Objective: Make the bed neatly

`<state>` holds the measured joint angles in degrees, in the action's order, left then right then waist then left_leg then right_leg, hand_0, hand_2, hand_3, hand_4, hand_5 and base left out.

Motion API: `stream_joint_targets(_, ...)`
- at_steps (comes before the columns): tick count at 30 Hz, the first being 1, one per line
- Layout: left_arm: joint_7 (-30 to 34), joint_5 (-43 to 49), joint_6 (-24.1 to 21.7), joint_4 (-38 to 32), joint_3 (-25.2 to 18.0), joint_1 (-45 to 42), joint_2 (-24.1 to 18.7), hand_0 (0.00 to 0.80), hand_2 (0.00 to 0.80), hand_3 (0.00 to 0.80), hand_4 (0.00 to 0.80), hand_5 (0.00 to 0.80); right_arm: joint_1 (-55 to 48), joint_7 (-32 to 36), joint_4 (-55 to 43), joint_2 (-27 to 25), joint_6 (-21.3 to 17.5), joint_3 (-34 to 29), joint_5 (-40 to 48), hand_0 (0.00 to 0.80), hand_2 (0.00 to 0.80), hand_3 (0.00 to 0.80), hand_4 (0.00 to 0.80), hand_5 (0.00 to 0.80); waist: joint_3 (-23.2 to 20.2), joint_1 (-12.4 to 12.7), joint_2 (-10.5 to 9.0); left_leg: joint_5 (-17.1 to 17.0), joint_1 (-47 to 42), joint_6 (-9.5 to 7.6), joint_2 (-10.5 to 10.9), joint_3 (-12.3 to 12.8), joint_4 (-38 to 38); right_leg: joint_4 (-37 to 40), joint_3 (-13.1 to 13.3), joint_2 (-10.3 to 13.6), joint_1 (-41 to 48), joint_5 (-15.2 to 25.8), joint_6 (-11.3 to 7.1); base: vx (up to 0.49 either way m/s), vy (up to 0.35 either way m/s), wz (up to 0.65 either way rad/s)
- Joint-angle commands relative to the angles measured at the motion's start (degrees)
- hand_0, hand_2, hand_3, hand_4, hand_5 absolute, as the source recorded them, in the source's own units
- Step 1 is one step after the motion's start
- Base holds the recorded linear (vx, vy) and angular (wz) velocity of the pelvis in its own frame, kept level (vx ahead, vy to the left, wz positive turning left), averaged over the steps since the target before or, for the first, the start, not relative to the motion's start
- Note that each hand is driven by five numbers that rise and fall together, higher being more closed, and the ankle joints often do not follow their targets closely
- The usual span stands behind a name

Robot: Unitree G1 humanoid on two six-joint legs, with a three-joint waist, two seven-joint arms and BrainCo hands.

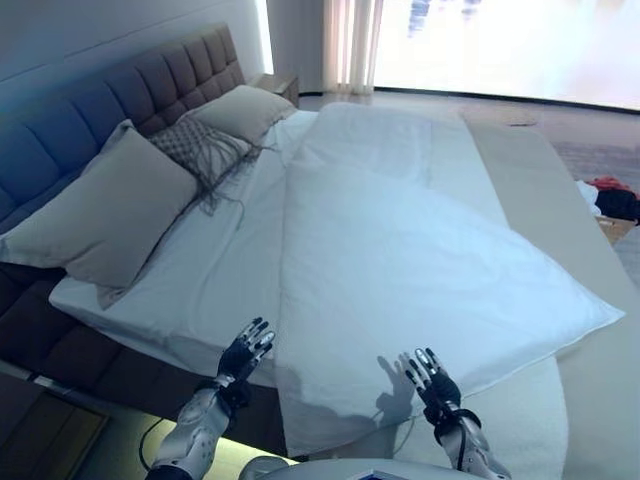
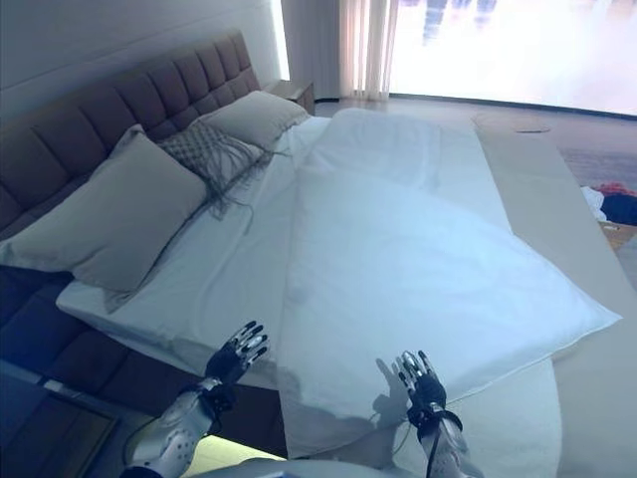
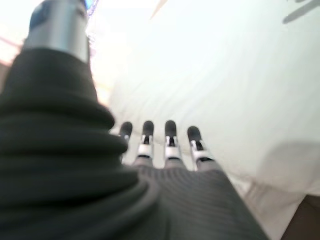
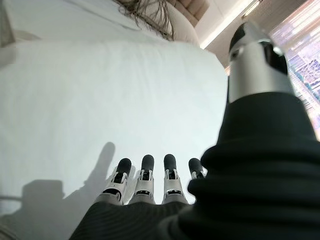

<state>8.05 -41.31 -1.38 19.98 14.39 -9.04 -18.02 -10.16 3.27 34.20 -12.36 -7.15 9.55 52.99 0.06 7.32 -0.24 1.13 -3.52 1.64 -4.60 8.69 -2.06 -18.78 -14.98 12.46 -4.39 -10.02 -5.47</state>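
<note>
The bed (image 1: 560,200) is only partly made. The white duvet (image 1: 400,270) lies across the mattress at a slant: one corner juts out toward the foot of the bed, while the near edge droops over the side of the bed closest to the robot. On the headboard side of the duvet a wide strip of bare white sheet (image 1: 215,270) shows, so the duvet does not yet reach the pillows. Its surface is fairly smooth, with a few soft folds toward the far end of the bed.

Against the headboard (image 1: 120,95) a large grey pillow (image 1: 105,215), a patterned cushion with loose fringe (image 1: 205,150) and a second pillow (image 1: 245,110) are lined up, and they look roughly in place.

Both hands are empty. The left robot hand (image 1: 245,355) hovers over the near edge of the bed, just beside the duvet's headboard-side edge, fingers straight and spread. The right robot hand (image 1: 430,378) hangs over the near drooping part of the duvet, fingers likewise extended; its wrist view shows them above the cloth, casting a shadow on it, gripping nothing.

By my judgement the main work remains: square the duvet to the bed, draw it toward the pillows, and even out the overhang.
</note>
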Motion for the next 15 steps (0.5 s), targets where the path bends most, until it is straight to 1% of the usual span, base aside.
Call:
stream_joint_targets(1,0.7,0.5,-2.3,-5.4,-4.3,2.2,-1.4,0.000,0.000,0.000,0.000,0.000,2.8,1.8,-1.5,2.6,-1.1,-0.3,0.5,0.000,0.000,0.000,0.000,0.000,2.4,2.1,-4.40,2.5,0.3,-3.92,4.8,0.2,-1.8,14.1,-2.7,2.2,4.4,16.6,-3.60,0.012,-0.125,-0.02)
stream_joint_targets(6,1.2,0.5,-3.4,-4.5,-4.5,1.7,-1.1,0.000,0.000,0.000,0.000,0.000,2.5,2.0,-2.0,2.4,-0.2,0.0,0.7,0.000,0.000,0.000,0.000,0.000,2.3,2.1,-4.55,2.6,0.2,-3.44,3.9,0.8,-2.2,15.0,-3.3,1.4,5.9,15.1,-3.46,0.008,-0.105,0.04)
stream_joint_targets(11,1.7,2.4,-4.1,-3.0,-4.3,1.7,-0.1,0.000,0.000,0.000,0.000,0.000,2.8,2.3,-0.1,2.6,3.0,0.3,3.7,0.000,0.000,0.000,0.000,0.000,2.5,1.7,-3.95,2.7,0.2,-3.02,3.3,1.0,-2.7,15.2,-3.4,-0.4,6.5,13.0,-2.64,0.011,-0.064,0.05)
stream_joint_targets(12,1.7,2.6,-4.3,-2.4,-4.1,1.9,0.0,0.000,0.000,0.000,0.000,0.000,2.9,2.2,0.2,2.6,3.5,0.4,3.5,0.000,0.000,0.000,0.000,0.000,2.7,1.5,-3.93,2.9,0.6,-2.80,3.2,1.5,-3.7,15.2,-3.4,-0.5,6.5,12.9,-2.44,-0.024,-0.044,0.11)
stream_joint_targets(13,1.6,2.3,-3.6,-1.4,-3.7,2.2,0.4,0.000,0.000,0.000,0.000,0.000,2.9,1.6,0.5,2.7,4.5,0.5,2.8,0.000,0.000,0.000,0.000,0.000,3.0,1.3,-4.06,3.4,1.5,-2.36,3.0,2.6,-6.3,15.5,-3.7,-0.6,6.8,13.0,-2.12,-0.060,-0.034,0.13)
stream_joint_targets(14,1.6,1.7,-3.0,-0.7,-3.3,2.9,0.9,0.000,0.000,0.000,0.000,0.000,3.0,1.6,0.5,2.4,4.4,0.8,2.6,0.000,0.000,0.000,0.000,0.000,3.6,0.8,-4.32,3.8,3.0,-1.88,2.2,4.1,-10.6,15.6,-4.2,-0.2,6.9,13.1,-1.74,-0.084,-0.029,0.13)
stream_joint_targets(15,1.6,1.7,-2.5,-0.1,-3.1,3.6,1.1,0.000,0.000,0.000,0.000,0.000,3.3,1.4,0.8,2.1,4.0,1.1,2.7,0.000,0.000,0.000,0.000,0.000,4.0,0.6,-4.65,4.3,4.4,-1.53,1.5,4.1,-14.3,15.5,-4.5,0.2,6.8,13.1,-1.33,-0.118,0.013,0.15)
